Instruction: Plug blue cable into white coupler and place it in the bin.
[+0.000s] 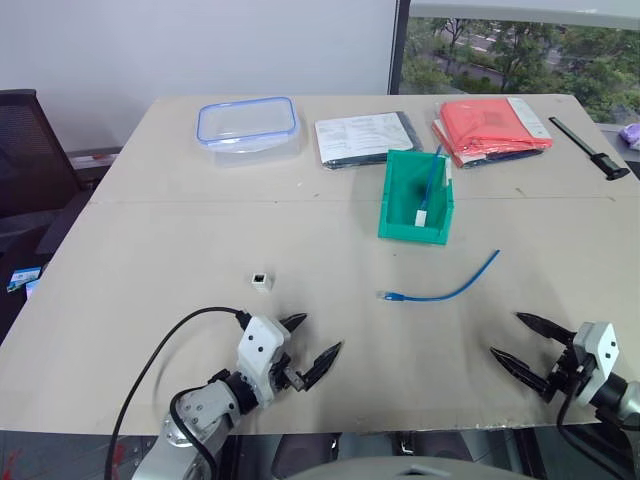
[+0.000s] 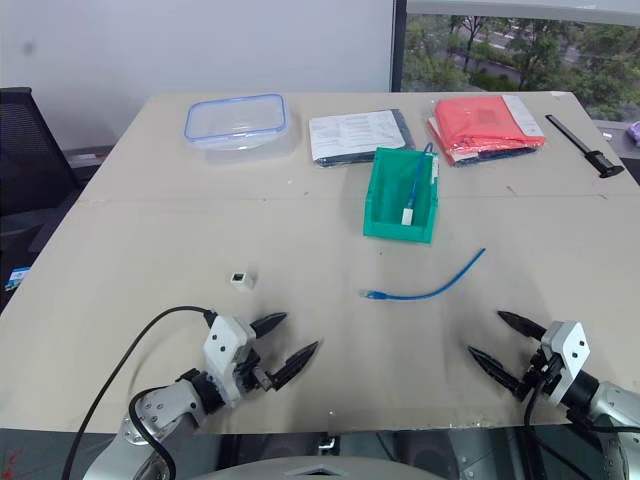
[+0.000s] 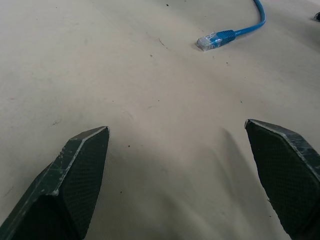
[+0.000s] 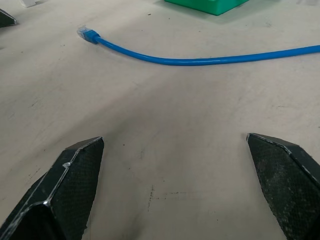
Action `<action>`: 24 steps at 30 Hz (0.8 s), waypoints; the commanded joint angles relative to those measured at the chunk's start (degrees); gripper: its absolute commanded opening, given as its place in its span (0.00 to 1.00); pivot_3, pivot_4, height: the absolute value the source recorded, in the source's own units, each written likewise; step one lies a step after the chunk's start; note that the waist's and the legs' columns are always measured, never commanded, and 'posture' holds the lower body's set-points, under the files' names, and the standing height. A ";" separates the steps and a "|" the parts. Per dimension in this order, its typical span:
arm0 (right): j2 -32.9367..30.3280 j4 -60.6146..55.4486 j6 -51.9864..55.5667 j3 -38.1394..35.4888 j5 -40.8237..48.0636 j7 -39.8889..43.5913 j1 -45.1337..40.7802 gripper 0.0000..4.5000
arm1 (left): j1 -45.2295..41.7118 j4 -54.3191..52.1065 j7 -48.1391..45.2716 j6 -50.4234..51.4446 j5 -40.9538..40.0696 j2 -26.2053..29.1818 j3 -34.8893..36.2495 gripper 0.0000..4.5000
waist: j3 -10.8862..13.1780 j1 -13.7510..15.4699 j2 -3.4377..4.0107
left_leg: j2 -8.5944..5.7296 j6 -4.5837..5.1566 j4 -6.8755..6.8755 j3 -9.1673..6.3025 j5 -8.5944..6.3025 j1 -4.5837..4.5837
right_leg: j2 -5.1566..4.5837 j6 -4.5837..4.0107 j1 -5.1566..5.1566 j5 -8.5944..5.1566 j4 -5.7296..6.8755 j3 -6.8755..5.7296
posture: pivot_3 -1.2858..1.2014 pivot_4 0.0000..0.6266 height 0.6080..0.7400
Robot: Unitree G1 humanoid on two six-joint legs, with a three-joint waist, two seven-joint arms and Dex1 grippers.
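Observation:
The blue cable (image 1: 445, 291) lies curved on the table's middle right, its clear plug (image 3: 209, 41) toward the left. The white coupler (image 1: 262, 281) sits alone to the cable's left, socket up. Behind the cable stands the green bin (image 1: 417, 195), holding a second blue cable with a white block. My left gripper (image 1: 310, 345) hovers open near the front edge, below the coupler, with nothing between its fingers. My right gripper (image 1: 520, 346) is open and empty at the front right, below the cable's right end (image 4: 300, 50).
At the back of the table (image 1: 150, 260) lie a clear blue-rimmed food box (image 1: 247, 123), a printed sheet on a dark folder (image 1: 366, 137), a red packet (image 1: 492, 125) and a black tool (image 1: 590, 148). A black chair (image 1: 25, 150) stands at the left.

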 commanded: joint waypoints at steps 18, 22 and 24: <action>-3.60 -1.24 0.37 0.65 0.88 1.55 -1.78 1.00 | 1.24 -1.93 -1.25 0.85 -2.95 0.17 0.76 0.99 | 0.01 0.01 -0.01 | 0.00 0.05 -0.06 0.01 -0.03 -0.08 | 0.00 -0.16 0.01 0.10 -0.21 -0.03 | 0.52 0.24 0.98; -3.84 -0.75 0.37 0.98 0.74 1.71 -2.37 1.00 | 1.30 -1.78 -1.34 0.71 -2.94 0.29 1.01 0.99 | 0.01 0.01 -0.01 | 0.00 0.07 -0.06 0.01 -0.04 -0.09 | 0.01 -0.16 0.02 0.10 -0.27 -0.04 | 0.52 0.24 0.98; -3.87 -0.65 0.27 1.20 0.56 1.80 -2.59 1.00 | 1.37 -1.82 -1.38 0.70 -3.01 0.40 1.24 0.99 | 0.01 0.00 -0.01 | 0.00 0.08 -0.06 0.01 -0.04 -0.09 | 0.02 -0.15 0.02 0.10 -0.27 -0.04 | 0.52 0.24 0.98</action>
